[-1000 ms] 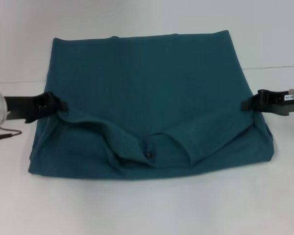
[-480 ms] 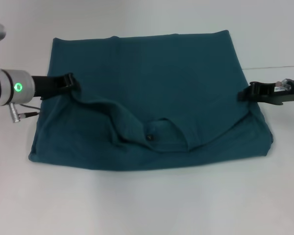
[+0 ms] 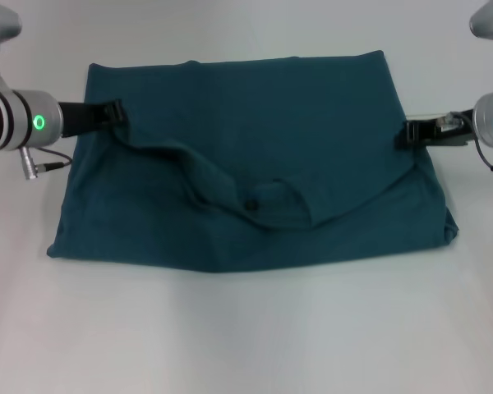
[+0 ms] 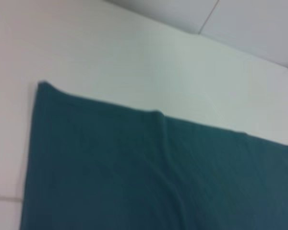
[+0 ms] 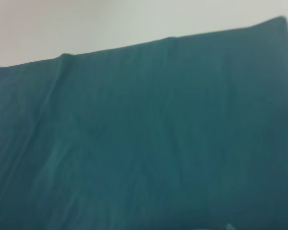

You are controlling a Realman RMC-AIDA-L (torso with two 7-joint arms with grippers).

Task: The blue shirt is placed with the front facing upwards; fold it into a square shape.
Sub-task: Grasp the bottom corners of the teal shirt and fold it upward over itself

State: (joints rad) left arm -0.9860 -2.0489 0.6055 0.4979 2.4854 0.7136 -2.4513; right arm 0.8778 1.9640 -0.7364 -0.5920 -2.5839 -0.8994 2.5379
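Note:
The blue shirt (image 3: 255,115) lies on the white table as a wide folded rectangle. A top layer with the collar and its small dark label (image 3: 251,204) sags across the middle. My left gripper (image 3: 115,115) is at the shirt's left edge and my right gripper (image 3: 407,133) at its right edge. Each is shut on a corner of that top layer, which is lifted at the grippers and hangs slack between them. The left wrist view shows the shirt's far edge and one corner (image 4: 134,167). Flat teal cloth (image 5: 158,134) fills most of the right wrist view.
The white table (image 3: 246,328) surrounds the shirt, with a wide bare strip at the front. A thin seam line (image 3: 456,112) runs along the table at the right. A cable (image 3: 49,166) hangs under the left wrist.
Both grippers have moved toward the far side of the table, carrying the collar layer with them. The sagging fold and the shirt's near edge have shifted away from me.

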